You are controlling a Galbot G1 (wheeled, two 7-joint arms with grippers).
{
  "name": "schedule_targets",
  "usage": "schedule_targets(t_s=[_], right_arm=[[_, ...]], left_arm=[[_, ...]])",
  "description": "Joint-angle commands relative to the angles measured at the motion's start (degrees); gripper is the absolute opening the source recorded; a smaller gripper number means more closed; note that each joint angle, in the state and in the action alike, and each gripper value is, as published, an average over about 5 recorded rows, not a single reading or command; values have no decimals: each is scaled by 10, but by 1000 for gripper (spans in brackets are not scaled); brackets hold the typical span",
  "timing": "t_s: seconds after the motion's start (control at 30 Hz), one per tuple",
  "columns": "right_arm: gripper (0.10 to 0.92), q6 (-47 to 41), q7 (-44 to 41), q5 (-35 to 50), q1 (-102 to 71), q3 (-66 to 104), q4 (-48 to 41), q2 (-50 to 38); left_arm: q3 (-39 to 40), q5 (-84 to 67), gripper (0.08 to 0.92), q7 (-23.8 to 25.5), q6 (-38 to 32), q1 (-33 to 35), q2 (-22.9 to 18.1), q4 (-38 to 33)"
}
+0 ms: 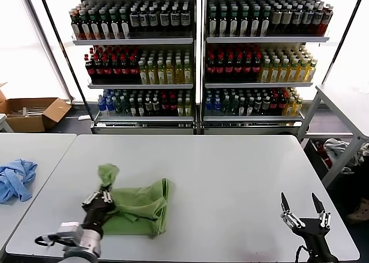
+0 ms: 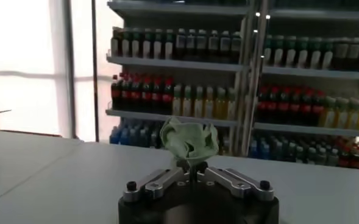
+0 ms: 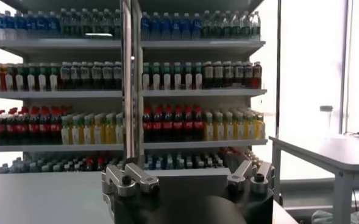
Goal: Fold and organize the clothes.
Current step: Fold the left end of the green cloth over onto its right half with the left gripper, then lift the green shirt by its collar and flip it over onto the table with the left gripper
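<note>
With fabric bunched above the pinch, left gripper [image 1: 102,196] clamped on T-shirt [image 1: 138,205], crumpled beside it; right gripper [image 1: 304,212] spread, well right of T-shirt. Risk: thin hold slipping, cloth dropping unfolded.

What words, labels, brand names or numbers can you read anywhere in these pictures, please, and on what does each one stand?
None can be read.
Bottle labels on the shelves: too small and blurred to read in all three views.
Green T-shirt, pinched in the left claw: no print shows.
Cardboard box: no legible marking.
Blue garment: no text.
Right claw: no markings.
</note>
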Motion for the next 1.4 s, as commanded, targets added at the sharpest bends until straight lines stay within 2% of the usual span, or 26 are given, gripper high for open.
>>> schedule_targets(t_s=[0.03,0.37,0.67,0.9,1.2,1.3,1.4], right_arm=[[823,1,0,-2,1,-2,-1,1],[823,1,1,-3,4,-4,-2,2],[823,1,-1,-8,8,-9,-3,4],[823,-1,-2,-13,17,-19,-4,7],[823,-2,-1,-16,21,-24,-1,8],[823,-1,-1,-16,19,-21,0,8],[823,0,-1,-15,17,-21,-1,8]], left_arm=[[161,95,108,6,-9,-28,-24,31],[202,118,108,15,-18,-55,-25,83],[233,167,138,15,-19,-106,-46,149],[275,223,319,23,-51,-111,-43,169],[362,221,579,21,-98,-107,-38,116],[325,193,665,19,-91,-96,-36,70],[228,139,749,21,-66,-83,-18,33]])
